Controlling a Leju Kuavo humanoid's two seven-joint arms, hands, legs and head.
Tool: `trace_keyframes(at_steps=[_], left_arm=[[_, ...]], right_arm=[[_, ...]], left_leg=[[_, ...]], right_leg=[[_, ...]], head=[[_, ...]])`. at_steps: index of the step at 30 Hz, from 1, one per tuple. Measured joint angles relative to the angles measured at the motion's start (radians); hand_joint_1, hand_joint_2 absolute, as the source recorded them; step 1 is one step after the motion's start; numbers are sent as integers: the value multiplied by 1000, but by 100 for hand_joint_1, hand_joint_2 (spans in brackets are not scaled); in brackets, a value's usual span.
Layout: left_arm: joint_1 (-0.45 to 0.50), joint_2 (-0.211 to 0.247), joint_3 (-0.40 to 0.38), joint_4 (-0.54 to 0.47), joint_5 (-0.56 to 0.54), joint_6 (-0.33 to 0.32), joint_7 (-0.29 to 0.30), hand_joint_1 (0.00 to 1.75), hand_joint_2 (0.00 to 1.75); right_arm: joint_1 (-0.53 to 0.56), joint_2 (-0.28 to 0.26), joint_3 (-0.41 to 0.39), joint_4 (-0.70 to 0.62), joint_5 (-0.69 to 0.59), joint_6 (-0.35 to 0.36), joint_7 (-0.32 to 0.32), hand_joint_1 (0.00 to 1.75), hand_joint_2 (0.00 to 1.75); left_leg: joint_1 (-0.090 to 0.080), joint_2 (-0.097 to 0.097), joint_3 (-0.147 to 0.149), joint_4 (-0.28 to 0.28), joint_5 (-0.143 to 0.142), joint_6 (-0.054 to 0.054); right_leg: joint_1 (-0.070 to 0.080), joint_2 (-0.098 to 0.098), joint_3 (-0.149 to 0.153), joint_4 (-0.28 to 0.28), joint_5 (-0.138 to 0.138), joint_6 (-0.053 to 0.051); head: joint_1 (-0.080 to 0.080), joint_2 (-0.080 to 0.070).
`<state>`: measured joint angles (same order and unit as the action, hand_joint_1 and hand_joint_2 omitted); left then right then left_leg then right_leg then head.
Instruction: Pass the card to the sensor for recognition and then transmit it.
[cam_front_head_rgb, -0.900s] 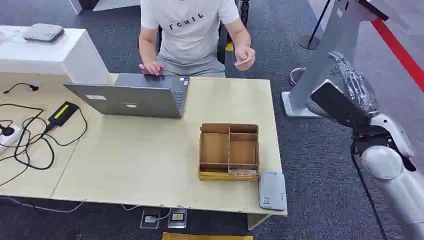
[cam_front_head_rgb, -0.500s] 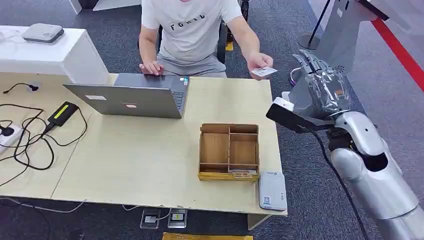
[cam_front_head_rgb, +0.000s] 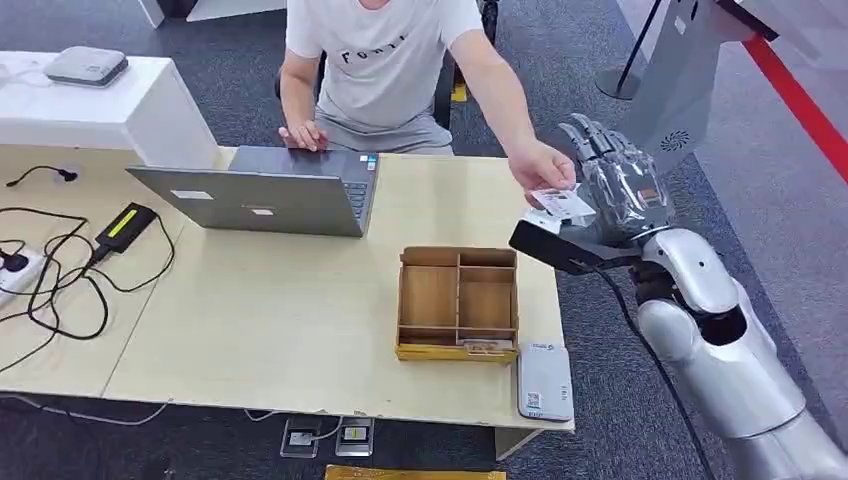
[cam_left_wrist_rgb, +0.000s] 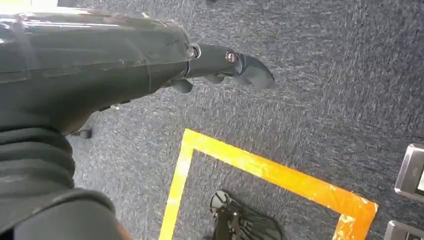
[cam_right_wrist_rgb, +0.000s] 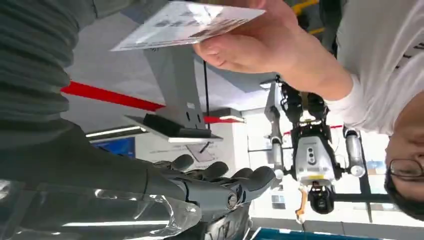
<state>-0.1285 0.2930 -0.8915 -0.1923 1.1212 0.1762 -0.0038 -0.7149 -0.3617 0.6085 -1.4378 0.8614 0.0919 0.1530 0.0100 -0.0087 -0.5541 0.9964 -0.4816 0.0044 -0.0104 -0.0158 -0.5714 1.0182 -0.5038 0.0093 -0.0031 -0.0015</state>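
Card (cam_front_head_rgb: 560, 205) held out past the right edge of a pale wooden table (cam_front_head_rgb: 300, 320) on grey carpet. On the table stand an open laptop (cam_front_head_rgb: 262, 195), a brown compartment box (cam_front_head_rgb: 459, 300) and, at the near right corner, a flat white sensor (cam_front_head_rgb: 545, 380); black cables (cam_front_head_rgb: 60, 270) lie at the left end. A grey stand (cam_front_head_rgb: 665, 110) rises beyond the table's right end.

White and thin, the card carries dark print, too small to read. A person's hand (cam_front_head_rgb: 543, 165) pinches it at one end, just in front of the right hand (cam_front_head_rgb: 615, 185).

That hand is raised with its fingers (cam_right_wrist_rgb: 220, 175) spread and only lightly bent, and grips nothing; whether it touches the card I cannot tell. The left hand (cam_left_wrist_rgb: 220, 65) hangs over the carpet beside a yellow floor line (cam_left_wrist_rgb: 270, 172), holding nothing; how far its fingers are apart I cannot tell.
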Motion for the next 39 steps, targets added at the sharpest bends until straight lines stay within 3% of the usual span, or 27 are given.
trace_keyframes(at_steps=[6,7,28,39], left_arm=[[0,-1,0,0,0,0,0,0,0],[0,-1,0,0,0,0,0,0,0],[1,-2,0,0,-9,-1,0,0,0],[1,-2,-4,0,-12,-1,-4,0,0]], right_arm=[[4,13,0,13,0,3,-10,9,175],[5,13,0,14,0,3,-10,175,175],[29,24,-11,23,-32,24,-8,175,175],[90,1,-27,-16,-36,40,17,175,175]], left_leg=[[0,0,0,0,0,0],[0,0,0,0,0,0],[0,0,0,0,0,0],[0,1,1,0,0,0]], right_leg=[[0,0,0,0,0,0],[0,0,0,0,0,0],[0,0,0,0,0,0],[0,1,0,0,0,0]], head=[[0,0],[0,0],[1,0],[0,0]])
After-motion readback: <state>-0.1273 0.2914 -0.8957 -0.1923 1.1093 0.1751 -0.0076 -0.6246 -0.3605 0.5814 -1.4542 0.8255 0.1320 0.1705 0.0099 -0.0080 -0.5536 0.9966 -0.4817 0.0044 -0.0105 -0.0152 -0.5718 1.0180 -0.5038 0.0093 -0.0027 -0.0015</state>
